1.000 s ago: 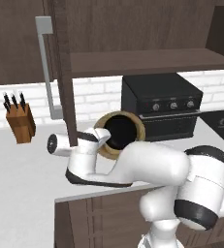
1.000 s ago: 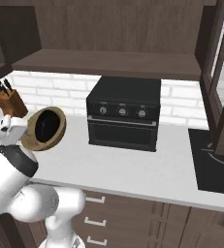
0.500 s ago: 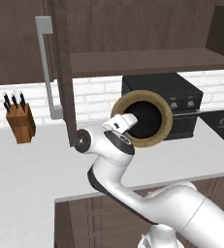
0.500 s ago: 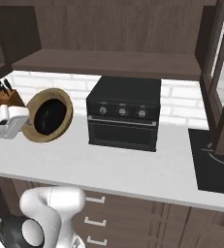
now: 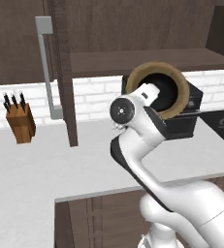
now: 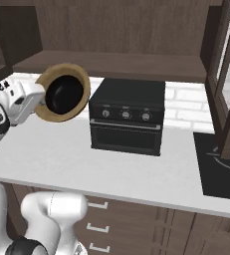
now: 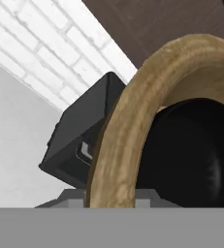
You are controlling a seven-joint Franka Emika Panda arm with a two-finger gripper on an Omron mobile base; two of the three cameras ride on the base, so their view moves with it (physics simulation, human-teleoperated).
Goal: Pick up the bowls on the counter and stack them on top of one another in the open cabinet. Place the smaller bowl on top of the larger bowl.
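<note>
My gripper (image 5: 151, 93) is shut on the rim of the larger bowl (image 5: 179, 83), a light-brown wooden bowl held in the air and tipped on its edge. Its opening faces the cameras, and the bowl (image 6: 81, 79) hangs just under the shelf of the open cabinet (image 6: 111, 64), above the counter (image 6: 76, 159). The inside of the bowl (image 7: 128, 121) is glossy black. I cannot tell whether that is the smaller bowl nested in it. My gripper (image 6: 42, 102) sits at the bowl's left rim, with its fingers on either side of the rim.
A black countertop oven (image 6: 126, 117) stands right of the bowl, under the shelf. The cabinet door with its grey bar handle (image 5: 45, 68) hangs open on the left. A knife block (image 5: 20, 121) stands at the back left. A stovetop (image 6: 221, 164) lies at the right.
The arm has swung the wooden bowl up and to the right, from low over the counter to just under the cabinet shelf, and tipped it more upright.
</note>
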